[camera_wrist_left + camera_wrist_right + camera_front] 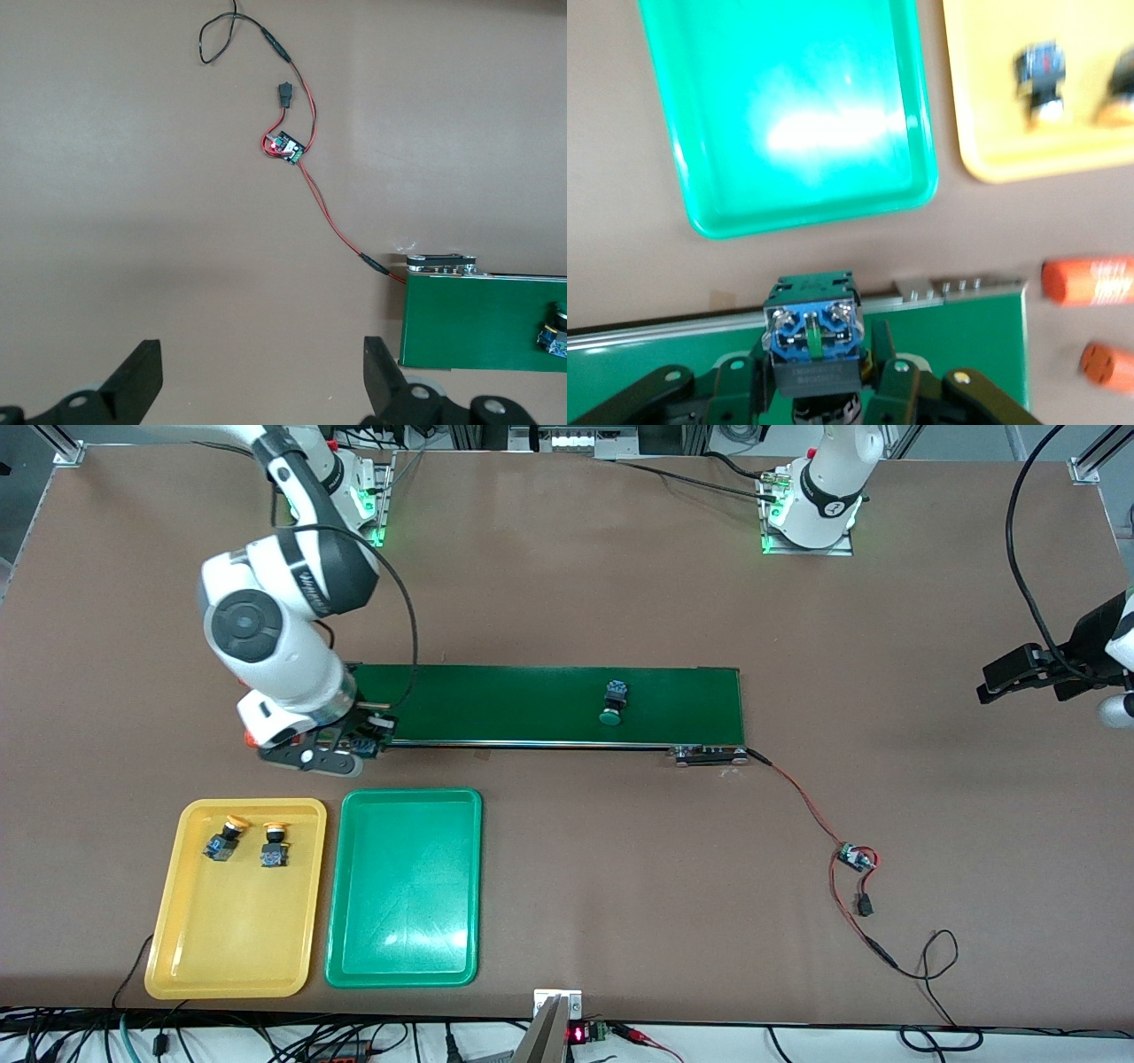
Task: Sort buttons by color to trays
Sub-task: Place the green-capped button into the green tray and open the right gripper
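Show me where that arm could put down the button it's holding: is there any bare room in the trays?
The green tray is bare throughout. The yellow tray is crowded only at its conveyor-side end, where two yellow-capped buttons lie; the rest is free. The right gripper holds a button over the conveyor belt.

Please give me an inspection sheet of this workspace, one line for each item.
Surface: brown table, one dark-green conveyor belt on it.
Job's things: two yellow-capped buttons in yellow tray; green tray holds nothing; green-capped button on belt; another button in right gripper.
Clutter: two orange cylinders beside belt.
Grippers: right gripper shut on a button, over belt's end; left gripper open, waits over bare table.
Cables: red-black wire from belt to small circuit board.
Surroundings: metal frame parts, cables and small devices at the table's edges.
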Tool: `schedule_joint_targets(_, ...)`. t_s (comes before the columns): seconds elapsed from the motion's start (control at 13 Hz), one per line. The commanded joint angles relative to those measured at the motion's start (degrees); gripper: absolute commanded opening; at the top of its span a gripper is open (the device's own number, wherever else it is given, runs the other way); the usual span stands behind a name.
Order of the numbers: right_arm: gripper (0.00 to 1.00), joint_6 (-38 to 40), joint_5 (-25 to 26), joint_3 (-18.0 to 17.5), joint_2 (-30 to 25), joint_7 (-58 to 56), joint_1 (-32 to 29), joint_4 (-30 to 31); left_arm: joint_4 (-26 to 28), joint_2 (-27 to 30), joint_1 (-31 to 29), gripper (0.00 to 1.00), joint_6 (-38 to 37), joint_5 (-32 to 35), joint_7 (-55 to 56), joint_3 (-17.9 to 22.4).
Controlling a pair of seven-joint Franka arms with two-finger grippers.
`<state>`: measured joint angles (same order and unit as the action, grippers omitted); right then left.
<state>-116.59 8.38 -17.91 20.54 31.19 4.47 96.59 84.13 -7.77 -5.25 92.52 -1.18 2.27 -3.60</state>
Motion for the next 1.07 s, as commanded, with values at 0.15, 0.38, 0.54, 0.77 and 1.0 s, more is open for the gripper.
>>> schedule_joint_targets(0.15, 0.0, -0.8, -0.1, -0.5, 20.5, -19.5, -4.3, -20.3, -0.1, 0.6, 0.2, 1.0, -0.9, -0.4, -1.4, -0.1)
schedule_joint_targets(0.38, 0.0, -1.9, -0.1, -0.4, 26.8, -27.7, -5.5, -24.3, 0.0, 0.6, 0.2, 1.0, -1.6, -0.4, -1.4, -0.1)
schedule_joint_targets(0.54, 0.0, -2.9, 0.1, -0.4, 28.6, -28.6, -5.7, -24.3, -0.1, 0.6, 0.2, 1.0, -1.6, -0.4, -1.4, -0.1)
schedule_joint_targets(0.77, 0.0, -6.0, 0.6, -0.4, 31.4, -28.8, -4.7, -24.3, 0.1, 0.7, 0.2, 1.0, -1.5, -0.3, -1.3, -0.1)
schedule_joint_targets(1.0, 0.22, -6.3, 0.9, 0.1, 32.4, -28.4, -3.7, -24.3, 0.2, 0.6, -0.1, 1.0, -0.9, -0.2, -1.2, 0.1)
